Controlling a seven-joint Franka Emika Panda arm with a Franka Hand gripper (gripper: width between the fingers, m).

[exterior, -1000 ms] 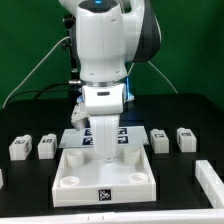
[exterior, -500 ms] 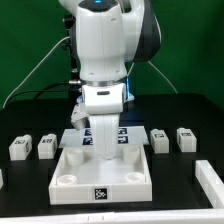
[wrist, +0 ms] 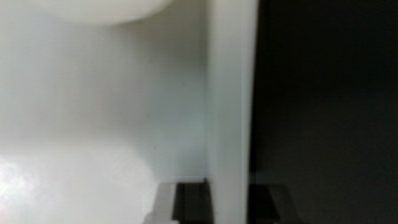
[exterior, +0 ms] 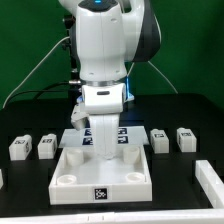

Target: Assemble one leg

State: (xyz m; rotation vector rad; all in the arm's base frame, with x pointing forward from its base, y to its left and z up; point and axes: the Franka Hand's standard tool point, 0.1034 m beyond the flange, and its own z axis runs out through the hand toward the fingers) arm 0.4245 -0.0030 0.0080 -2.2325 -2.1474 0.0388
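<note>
With the gripper [exterior: 104, 155] low over the tray [exterior: 70, 190] at the counter's [exterior: 190, 110] near edge, its grip apparently closed on something, I would seat a leg [exterior: 158, 140] upright, centred on its socket [exterior: 67, 181].

a white square tray [exterior: 125, 172] with round corner sockets is sitting on the black table [exterior: 185, 112], a small tag [exterior: 99, 194] showing on its front wall. the marker board [exterior: 76, 139] is lying just behind it, a green wall [exterior: 195, 40] standing beyond.
</note>
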